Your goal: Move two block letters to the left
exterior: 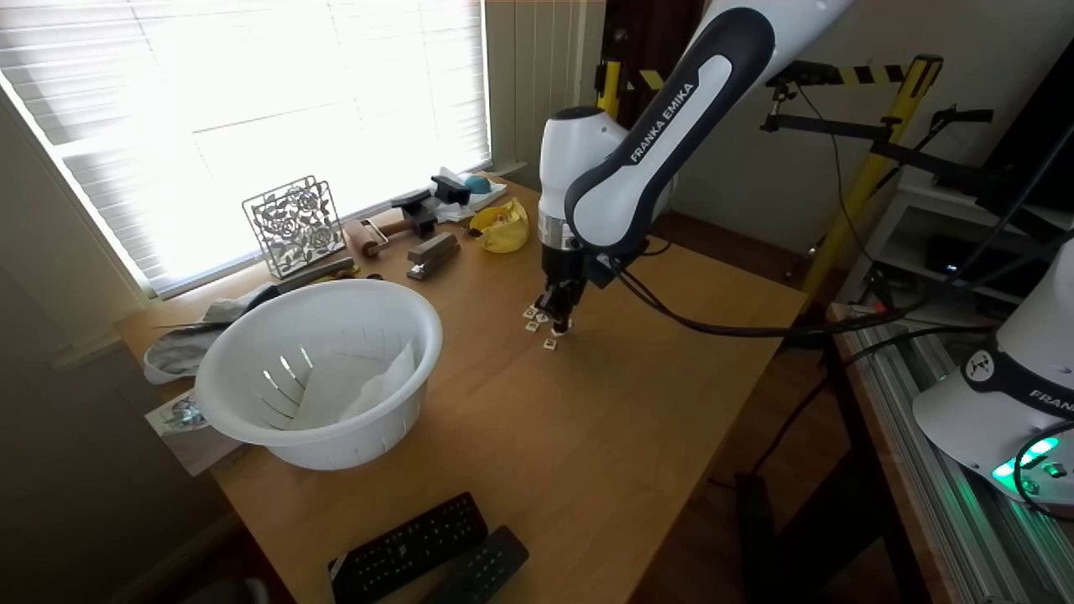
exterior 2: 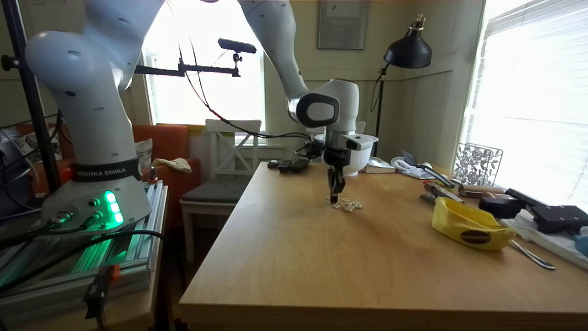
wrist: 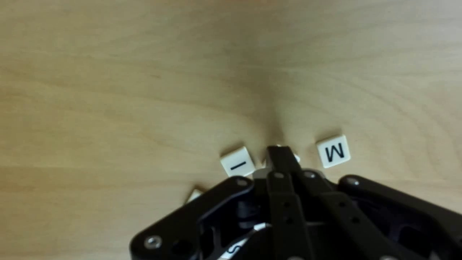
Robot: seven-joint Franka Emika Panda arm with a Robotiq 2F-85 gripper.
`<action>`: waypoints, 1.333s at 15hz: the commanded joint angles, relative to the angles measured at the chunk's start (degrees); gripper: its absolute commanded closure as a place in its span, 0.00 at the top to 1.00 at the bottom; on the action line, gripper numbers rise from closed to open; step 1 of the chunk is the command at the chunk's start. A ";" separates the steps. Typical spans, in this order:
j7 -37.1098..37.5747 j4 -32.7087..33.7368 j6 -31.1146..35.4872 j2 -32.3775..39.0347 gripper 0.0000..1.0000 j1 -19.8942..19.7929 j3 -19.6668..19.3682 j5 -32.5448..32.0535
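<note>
The block letters are small pale square tiles on the wooden table. In the wrist view an I tile (wrist: 238, 161) lies just left of my gripper (wrist: 283, 153), and an M tile (wrist: 333, 151) lies to its right. An S tile (wrist: 232, 250) shows through the gripper's linkage, and a corner of another tile (wrist: 194, 195) shows at lower left. My gripper's fingers are together, pointing down over one more tile (wrist: 297, 157), mostly hidden behind the fingertips. The fingertips are at table height beside the tiles (exterior: 550, 344) in both exterior views (exterior 2: 349, 208).
A white bowl (exterior: 336, 289) stands on the table, with black remote controls (exterior: 411, 545) near it. A yellow object (exterior 2: 468, 225), a stapler (exterior: 433, 254), a metal napkin holder (exterior: 294, 226) and black items (exterior 2: 558, 220) sit along the window side.
</note>
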 commanded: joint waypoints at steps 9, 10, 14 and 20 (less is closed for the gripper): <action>9.11 2.37 -0.78 4.32 0.00 1.29 -0.36 5.50; 9.67 2.35 -0.64 4.37 0.00 1.39 -0.41 5.72; 11.76 2.51 -0.61 4.59 0.00 1.74 -0.54 6.22; 10.45 0.78 -0.66 0.38 0.01 1.69 -0.99 5.33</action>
